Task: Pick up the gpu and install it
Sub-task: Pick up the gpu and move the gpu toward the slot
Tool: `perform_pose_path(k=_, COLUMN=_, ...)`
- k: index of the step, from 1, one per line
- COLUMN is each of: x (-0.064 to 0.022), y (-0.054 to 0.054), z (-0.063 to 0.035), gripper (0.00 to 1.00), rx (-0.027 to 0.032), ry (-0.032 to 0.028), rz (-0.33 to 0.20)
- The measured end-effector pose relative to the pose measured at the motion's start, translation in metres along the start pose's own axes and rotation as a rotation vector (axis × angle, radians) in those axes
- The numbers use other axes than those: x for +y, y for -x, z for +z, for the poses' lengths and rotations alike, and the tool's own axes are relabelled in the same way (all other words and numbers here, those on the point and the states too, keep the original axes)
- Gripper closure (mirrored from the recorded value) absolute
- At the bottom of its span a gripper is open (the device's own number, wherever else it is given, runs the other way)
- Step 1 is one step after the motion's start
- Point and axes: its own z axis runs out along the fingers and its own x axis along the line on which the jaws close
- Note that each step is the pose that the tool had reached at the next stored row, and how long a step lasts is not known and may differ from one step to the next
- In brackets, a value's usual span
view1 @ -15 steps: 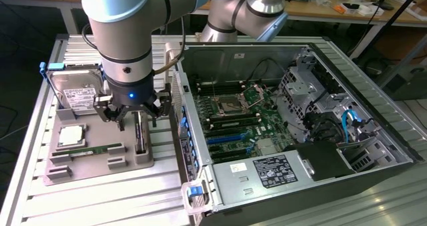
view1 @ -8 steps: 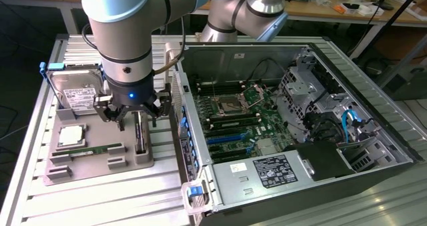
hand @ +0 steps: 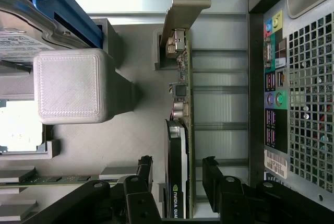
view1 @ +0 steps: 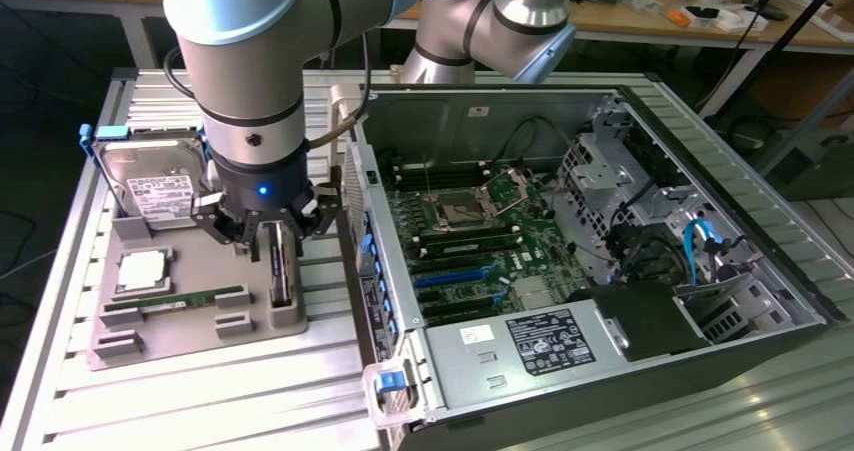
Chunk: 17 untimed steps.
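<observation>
In the exterior view the gpu stands on its long edge in a slot of the grey holder tray, on the worktop at about eight o'clock of the frame. Its long axis runs from twelve to six o'clock. The claw hangs straight over the card's twelve o'clock half, fingers pointing down along its two faces. The open computer case lies at three o'clock from the card, just beside the tray. The hard drive sits at ten o'clock of the claw. In the wrist view the gpu shows edge-on, its silver bracket at the end far from the claw. The black fingers straddle the card, one to each face. A gap shows on both sides, so the claw is released, not yet clenched. I judge it squarely lined up for the grasp.
</observation>
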Motion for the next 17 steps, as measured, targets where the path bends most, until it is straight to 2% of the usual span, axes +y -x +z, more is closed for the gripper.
perform_pose_path(k=4, x=0.0000, y=0.0000, z=0.0000, gripper=0.51, rx=0.0000, ry=0.0000, rz=0.000)
perform_pose_path(k=5, x=0.0000, y=0.0000, z=0.0000, gripper=0.58, rx=0.0000, ry=0.0000, rz=0.000)
perform_pose_path(k=10, x=0.0000, y=0.0000, z=0.0000, gripper=0.59, rx=0.0000, ry=0.0000, rz=0.000)
perform_pose_path(k=12, x=0.0000, y=0.0000, z=0.0000, gripper=0.72, rx=0.0001, ry=0.0000, rz=0.000)
perform_pose_path(k=17, x=0.0000, y=0.0000, z=0.0000, gripper=0.73, rx=0.0001, ry=0.0000, rz=0.000)
